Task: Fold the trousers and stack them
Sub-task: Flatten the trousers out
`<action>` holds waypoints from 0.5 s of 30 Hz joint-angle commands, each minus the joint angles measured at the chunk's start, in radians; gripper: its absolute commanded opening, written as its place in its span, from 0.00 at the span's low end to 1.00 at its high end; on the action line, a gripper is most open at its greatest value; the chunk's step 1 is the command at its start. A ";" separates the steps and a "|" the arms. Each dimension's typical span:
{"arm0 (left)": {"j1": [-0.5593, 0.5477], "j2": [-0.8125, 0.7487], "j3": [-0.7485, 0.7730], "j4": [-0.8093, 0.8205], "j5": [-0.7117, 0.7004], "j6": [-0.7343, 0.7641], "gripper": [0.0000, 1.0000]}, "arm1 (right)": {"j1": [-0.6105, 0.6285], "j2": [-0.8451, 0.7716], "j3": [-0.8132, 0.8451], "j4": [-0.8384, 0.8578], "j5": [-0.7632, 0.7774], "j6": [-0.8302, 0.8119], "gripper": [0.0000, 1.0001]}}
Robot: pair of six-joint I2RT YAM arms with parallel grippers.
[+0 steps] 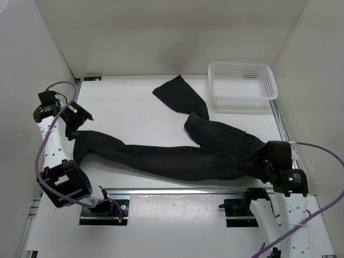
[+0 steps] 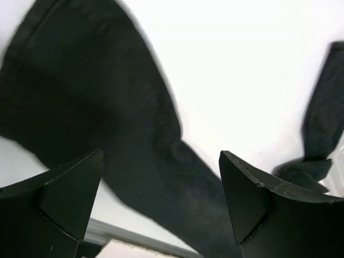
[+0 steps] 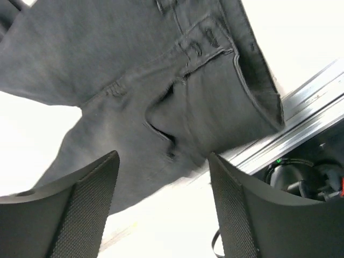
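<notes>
trousers (image 1: 177, 158) lying lengthwise left to right across the near bench (image 1: 129, 107): one leg end below the left fingers (image 2: 70, 199), waistband below the right fingers (image 3: 80, 209); both pairs spread, pinching nothing; second leg bent rearward.

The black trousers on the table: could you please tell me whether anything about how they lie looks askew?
Yes. The black soft cloth trousers lie splayed rather than flat. One leg stretches left, while the other angles back toward the white plastic mesh basket and kinks sharply midway, so the legs are far from aligned.
</notes>
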 commanded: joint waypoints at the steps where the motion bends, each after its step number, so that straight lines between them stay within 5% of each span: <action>1: -0.025 -0.052 0.099 0.001 -0.012 0.029 1.00 | -0.004 -0.008 0.075 -0.039 0.066 -0.003 0.75; 4: -0.062 -0.062 0.151 0.001 -0.003 0.020 1.00 | -0.004 0.014 0.124 -0.010 0.081 -0.001 0.72; 5: -0.085 -0.062 0.172 0.001 0.012 0.020 0.92 | -0.004 0.024 0.133 0.005 0.081 -0.014 0.68; 6: -0.102 -0.062 0.183 0.001 0.012 0.020 0.87 | -0.004 0.040 0.154 0.025 0.081 -0.024 0.60; 7: -0.117 -0.051 0.192 0.001 0.012 0.020 0.84 | -0.004 0.079 0.165 0.071 0.072 -0.035 0.35; 8: -0.136 -0.051 0.192 0.010 0.012 0.020 0.78 | -0.004 0.105 0.179 0.098 0.050 -0.075 0.21; 10: -0.206 -0.028 0.224 0.010 -0.001 0.029 0.65 | -0.004 0.199 0.220 0.195 0.000 -0.127 0.00; 15: -0.393 0.044 0.234 0.010 -0.041 0.026 0.55 | 0.132 0.484 0.376 0.335 -0.198 -0.343 0.04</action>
